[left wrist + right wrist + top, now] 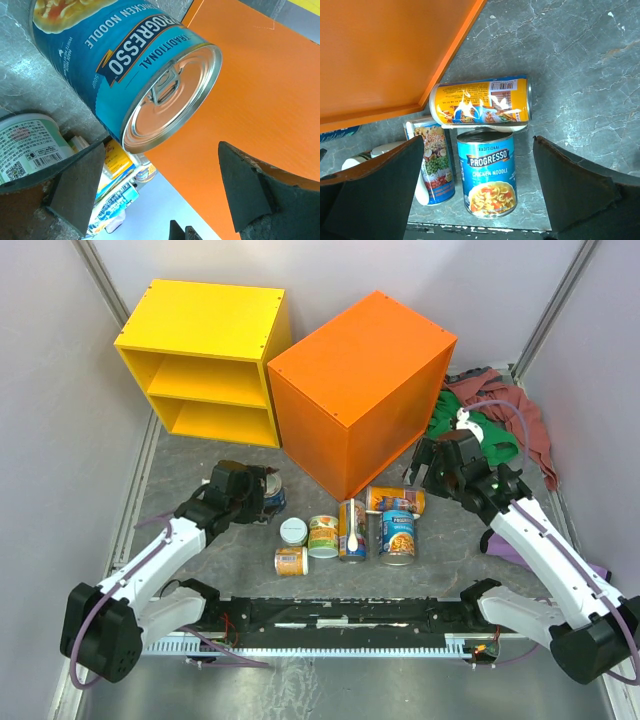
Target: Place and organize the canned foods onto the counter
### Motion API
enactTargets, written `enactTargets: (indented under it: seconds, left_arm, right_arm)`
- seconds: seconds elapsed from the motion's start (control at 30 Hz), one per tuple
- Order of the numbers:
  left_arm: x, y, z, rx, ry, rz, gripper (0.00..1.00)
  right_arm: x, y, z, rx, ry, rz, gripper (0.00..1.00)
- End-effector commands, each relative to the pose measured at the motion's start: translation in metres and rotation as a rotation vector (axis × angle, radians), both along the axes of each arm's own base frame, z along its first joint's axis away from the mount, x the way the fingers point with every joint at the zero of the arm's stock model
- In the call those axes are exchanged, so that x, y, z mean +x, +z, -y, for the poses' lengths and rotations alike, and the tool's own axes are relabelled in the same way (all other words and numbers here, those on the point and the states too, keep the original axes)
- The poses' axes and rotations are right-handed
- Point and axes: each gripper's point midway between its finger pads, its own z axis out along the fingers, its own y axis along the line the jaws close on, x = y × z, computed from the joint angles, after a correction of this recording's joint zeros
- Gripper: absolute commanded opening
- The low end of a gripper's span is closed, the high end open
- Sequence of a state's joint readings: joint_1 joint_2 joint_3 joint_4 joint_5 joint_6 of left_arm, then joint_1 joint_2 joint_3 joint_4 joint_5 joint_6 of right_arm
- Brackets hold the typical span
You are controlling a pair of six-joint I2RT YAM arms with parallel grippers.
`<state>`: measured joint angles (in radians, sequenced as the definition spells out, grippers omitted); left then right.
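Both sets of jaws gape empty, the left gripper [161, 145] at a soup can [100, 60], the right gripper [479, 139] over cans [487, 175] on the mat [580, 60] beside the counter [380, 50]: rigid, slick, probably heavy tins, best pinched mid-label.

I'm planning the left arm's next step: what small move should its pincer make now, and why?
Probably ease the left pincer forward until it straddles the blue soup can, ready to close. The pincer stands open and empty, the can sits just ahead of it rather than inside its gap, and no can is on the orange box yet.
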<state>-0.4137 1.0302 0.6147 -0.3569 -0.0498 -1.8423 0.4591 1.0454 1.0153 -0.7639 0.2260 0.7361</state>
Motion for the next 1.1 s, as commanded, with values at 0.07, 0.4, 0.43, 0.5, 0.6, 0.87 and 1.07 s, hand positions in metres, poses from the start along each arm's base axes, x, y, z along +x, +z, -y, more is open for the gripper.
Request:
enactTargets:
  seconds: [0.07, 0.4, 0.43, 0.5, 0.6, 0.87, 1.07]
  left_arm:
    - [-0.004, 0.012, -0.003, -0.021, 0.001, 0.047, 0.99]
    - [-0.002, 0.059, -0.029, 0.433, -0.244, 0.213, 0.99]
    - [-0.004, 0.059, -0.036, 0.490, -0.263, 0.209, 0.99]
    - [-0.007, 0.056, -0.044, 0.579, -0.305, 0.216, 0.99]
    - [-0.013, 0.041, -0.057, 0.704, -0.362, 0.186, 0.99]
    - [-0.022, 0.039, -0.075, 0.930, -0.400, 0.284, 0.99]
    - [-0.016, 0.042, -0.073, 1.026, -0.431, 0.394, 0.99]
  right_arm:
    - [0.001, 0.026, -0.003, -0.020, 0.040, 0.074, 0.96]
    - [-0.024, 0.038, -0.019, -0.072, 0.152, 0.095, 0.91]
    - [-0.026, 0.037, -0.021, -0.076, 0.160, 0.095, 0.91]
    - [-0.030, 0.037, -0.026, -0.083, 0.175, 0.097, 0.91]
    - [-0.033, 0.036, -0.029, -0.096, 0.186, 0.099, 0.91]
    - [-0.037, 0.032, -0.036, -0.118, 0.204, 0.105, 0.91]
    - [-0.038, 0.030, -0.037, -0.131, 0.208, 0.103, 0.91]
